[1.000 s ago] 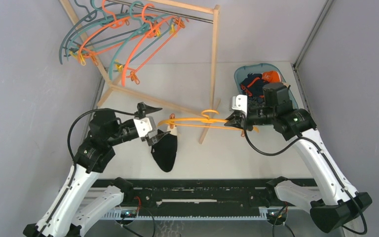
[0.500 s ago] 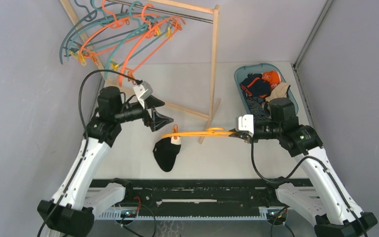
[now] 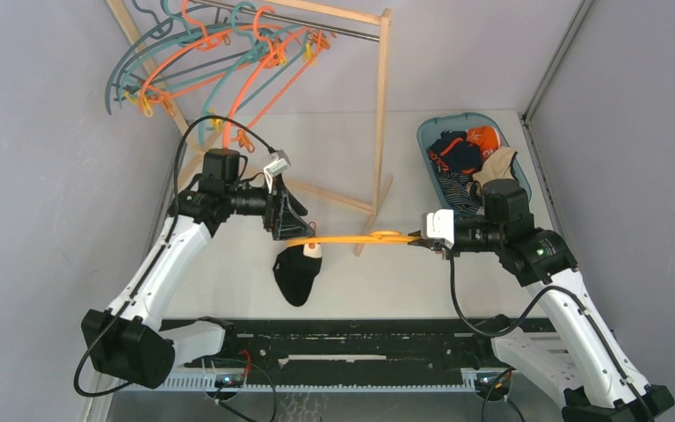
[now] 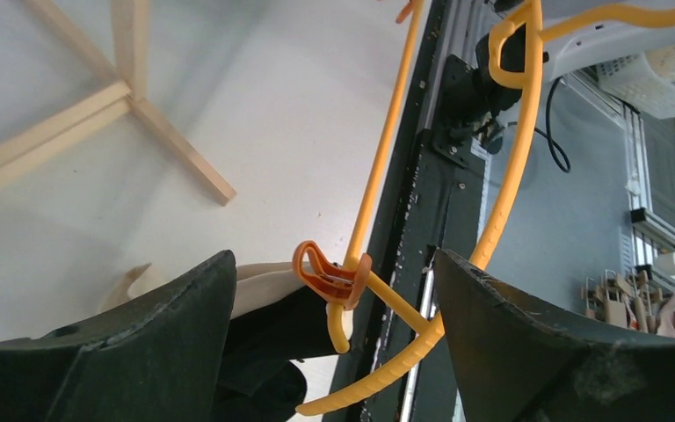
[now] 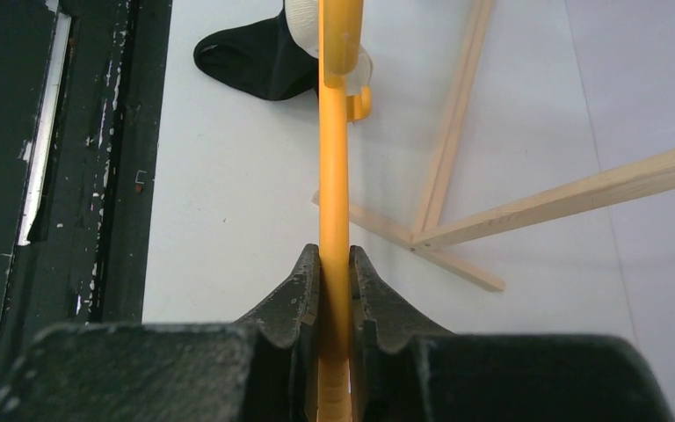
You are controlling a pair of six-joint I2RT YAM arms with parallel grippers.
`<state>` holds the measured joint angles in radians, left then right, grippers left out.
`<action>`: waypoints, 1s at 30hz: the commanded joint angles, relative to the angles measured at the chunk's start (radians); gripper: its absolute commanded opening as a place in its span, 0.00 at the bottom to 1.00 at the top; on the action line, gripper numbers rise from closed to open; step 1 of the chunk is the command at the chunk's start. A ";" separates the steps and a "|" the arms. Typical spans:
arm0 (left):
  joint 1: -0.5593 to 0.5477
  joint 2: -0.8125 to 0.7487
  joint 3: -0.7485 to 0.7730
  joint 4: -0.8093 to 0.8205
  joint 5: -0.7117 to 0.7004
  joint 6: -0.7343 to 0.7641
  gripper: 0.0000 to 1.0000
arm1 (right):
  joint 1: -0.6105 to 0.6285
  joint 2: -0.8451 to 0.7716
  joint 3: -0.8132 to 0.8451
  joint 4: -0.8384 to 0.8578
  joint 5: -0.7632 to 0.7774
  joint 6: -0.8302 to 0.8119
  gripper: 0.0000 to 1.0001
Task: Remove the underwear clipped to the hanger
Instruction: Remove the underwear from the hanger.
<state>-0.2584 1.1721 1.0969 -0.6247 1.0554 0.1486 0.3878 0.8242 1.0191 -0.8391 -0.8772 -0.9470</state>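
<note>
A yellow hanger [image 3: 352,238] lies level above the table, and my right gripper [image 3: 422,239] is shut on its right end. In the right wrist view the hanger's bar [image 5: 334,176] runs straight out from the right gripper [image 5: 334,255]. Black underwear [image 3: 297,274] with a white waistband hangs from an orange clip [image 3: 311,241] at the hanger's left end. My left gripper [image 3: 292,215] is open just behind and above that clip. In the left wrist view the clip [image 4: 330,274] and the underwear [image 4: 264,334] sit between the wide-spread fingers of the left gripper [image 4: 334,264], untouched.
A blue basket [image 3: 429,132] at the back right holds several more briefs. A wooden rack [image 3: 380,114] stands behind the hanger, with several teal and orange hangers [image 3: 220,53] on its rail. A black rail [image 3: 360,338] runs along the table's near edge.
My left arm swung down and slightly to the right, from beside the underwear to just behind the clip. The right gripper lowered the hanger slightly and shifted toward the table's near edge, still shut on it.
</note>
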 commanded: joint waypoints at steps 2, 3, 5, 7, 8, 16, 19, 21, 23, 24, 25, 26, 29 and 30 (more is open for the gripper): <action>-0.024 0.025 0.048 -0.069 0.052 0.076 0.82 | 0.006 -0.004 0.004 0.060 -0.030 0.014 0.00; -0.025 0.034 0.047 -0.069 0.057 0.079 0.81 | 0.006 -0.004 0.004 0.060 -0.031 0.014 0.00; -0.028 0.048 0.045 -0.071 0.077 0.082 0.76 | 0.006 -0.005 0.002 0.060 -0.034 0.016 0.00; -0.031 0.060 0.042 -0.079 0.100 0.093 0.69 | 0.005 -0.009 -0.004 0.066 -0.036 0.017 0.00; -0.035 0.064 0.041 -0.083 0.106 0.101 0.66 | 0.006 -0.010 -0.008 0.068 -0.036 0.017 0.00; -0.040 0.080 0.043 -0.140 0.124 0.158 0.46 | 0.007 -0.010 -0.010 0.069 -0.033 0.019 0.00; -0.040 0.083 0.043 -0.151 0.124 0.169 0.41 | 0.007 -0.012 -0.010 0.071 -0.030 0.019 0.00; -0.041 0.087 0.045 -0.159 0.124 0.175 0.36 | 0.007 -0.015 -0.013 0.076 -0.028 0.021 0.00; -0.042 0.090 0.048 -0.168 0.124 0.182 0.31 | 0.007 -0.019 -0.016 0.082 -0.025 0.024 0.00; -0.042 0.090 0.049 -0.171 0.124 0.184 0.29 | 0.006 -0.021 -0.017 0.084 -0.024 0.025 0.00; -0.042 0.092 0.050 -0.174 0.124 0.187 0.27 | 0.006 -0.022 -0.017 0.088 -0.023 0.028 0.00; -0.042 0.092 0.050 -0.176 0.124 0.188 0.25 | 0.006 -0.022 -0.017 0.090 -0.022 0.029 0.00; -0.041 0.092 0.050 -0.178 0.124 0.189 0.19 | 0.006 -0.027 -0.023 0.107 -0.017 0.042 0.00; -0.042 0.091 0.050 -0.179 0.126 0.190 0.17 | 0.006 -0.028 -0.025 0.112 -0.014 0.045 0.00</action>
<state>-0.2947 1.2648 1.0969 -0.7830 1.1385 0.3096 0.3897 0.8158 0.9939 -0.8173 -0.8837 -0.9245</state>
